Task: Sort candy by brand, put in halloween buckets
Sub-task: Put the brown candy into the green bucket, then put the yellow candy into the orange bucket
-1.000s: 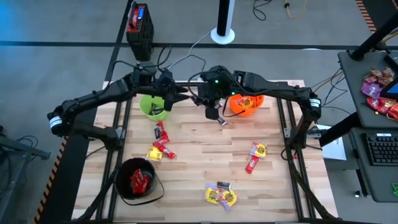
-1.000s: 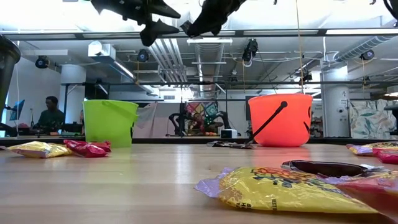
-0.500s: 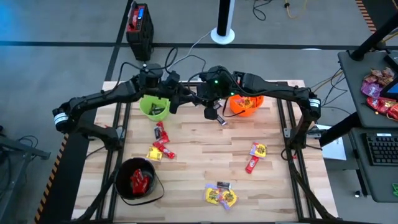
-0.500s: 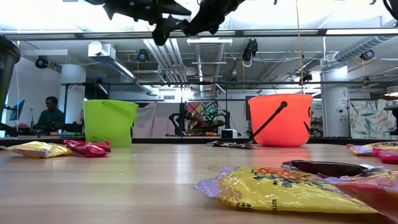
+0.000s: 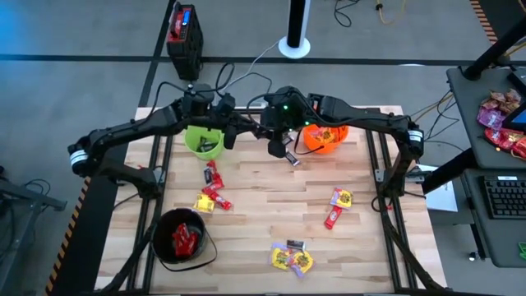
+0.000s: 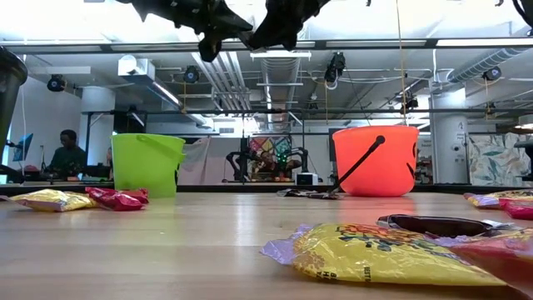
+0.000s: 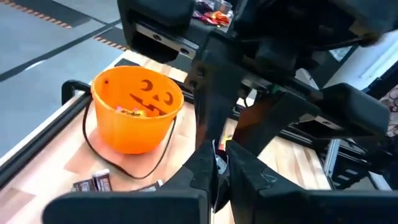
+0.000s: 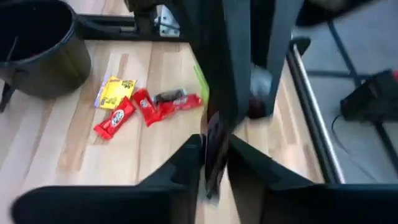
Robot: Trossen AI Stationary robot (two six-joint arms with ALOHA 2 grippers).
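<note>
Three buckets (image 5: pixel 203 141), two arms (image 5: pixel 131 131)

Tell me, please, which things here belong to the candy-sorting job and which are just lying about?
Job: green bucket, orange bucket, black bucket, candies on the table.
Lying about: pink-red packets on the side desk, keyboard, red-and-black box on the floor.

The lime green bucket (image 5: pixel 203 141) and the orange pumpkin bucket (image 5: pixel 323 138) are standing upright near the tabletop's far edge, the orange one holding candy. The black bucket (image 5: pixel 179 238) is sitting at the near left corner with red candies (image 5: pixel 186 238) inside. Loose red and yellow candies (image 5: pixel 212 191) are lying scattered across the tabletop's middle and near edge.
</note>
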